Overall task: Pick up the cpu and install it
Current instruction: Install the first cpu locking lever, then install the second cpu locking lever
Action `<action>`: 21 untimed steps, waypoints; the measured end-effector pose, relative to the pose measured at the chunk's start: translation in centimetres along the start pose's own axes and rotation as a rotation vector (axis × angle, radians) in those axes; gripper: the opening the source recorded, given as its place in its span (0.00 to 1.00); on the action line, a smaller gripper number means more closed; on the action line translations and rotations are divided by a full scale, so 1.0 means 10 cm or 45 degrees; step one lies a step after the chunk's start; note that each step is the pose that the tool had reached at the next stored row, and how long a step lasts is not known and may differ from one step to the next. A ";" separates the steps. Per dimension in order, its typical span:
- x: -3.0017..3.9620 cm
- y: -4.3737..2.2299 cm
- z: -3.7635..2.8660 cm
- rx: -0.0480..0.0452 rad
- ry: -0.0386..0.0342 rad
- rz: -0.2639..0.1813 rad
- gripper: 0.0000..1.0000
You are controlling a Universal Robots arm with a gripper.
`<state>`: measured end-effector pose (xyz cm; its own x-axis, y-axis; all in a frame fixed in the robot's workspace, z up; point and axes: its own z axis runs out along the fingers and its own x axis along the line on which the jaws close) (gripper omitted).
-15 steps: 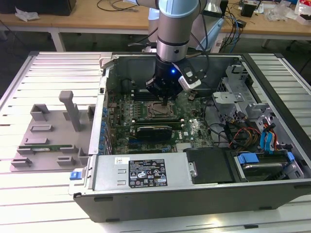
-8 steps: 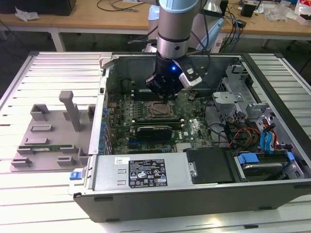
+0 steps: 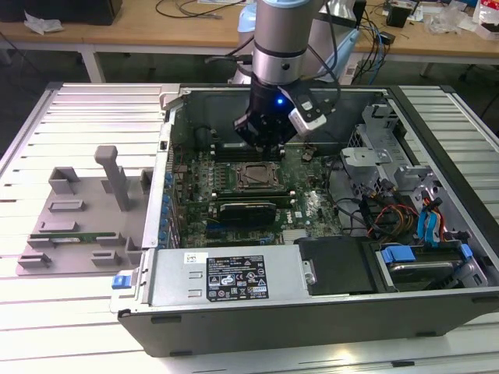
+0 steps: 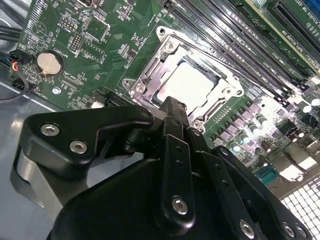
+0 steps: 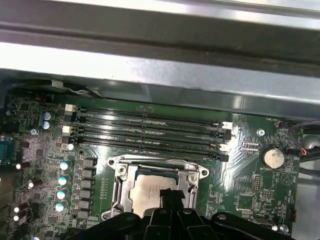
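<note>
Chip (image 4: 192,82) sits flat inside the metal socket frame (image 4: 150,75) on the green board (image 5: 240,185), directly beneath the tool (image 4: 172,107), whose black fingers (image 5: 169,199) are pressed together just above the chip, holding nothing.

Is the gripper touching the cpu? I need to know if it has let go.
Cannot tell: in both wrist views the gripper overlaps the cpu in its socket, hiding any gap.

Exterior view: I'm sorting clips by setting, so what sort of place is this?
Probably a lab or workshop for computer assembly. An opened computer case lies on a slatted metal table, a grey fixture tray sits beside it, and wooden workbenches with cables stand behind.
</note>
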<state>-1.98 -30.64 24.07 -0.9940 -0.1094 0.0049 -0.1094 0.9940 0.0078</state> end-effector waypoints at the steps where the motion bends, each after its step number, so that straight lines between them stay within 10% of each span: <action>1: 0.000 0.000 -0.008 0.000 0.0001 0.000 0.11; 14: 0.000 -0.001 -0.030 0.000 0.0002 0.000 0.11; 21: 0.016 -0.146 -0.030 0.000 0.0002 0.000 0.11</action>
<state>-1.98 -32.11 24.36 -0.9940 -0.1095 0.0051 -0.1094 0.9940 0.0077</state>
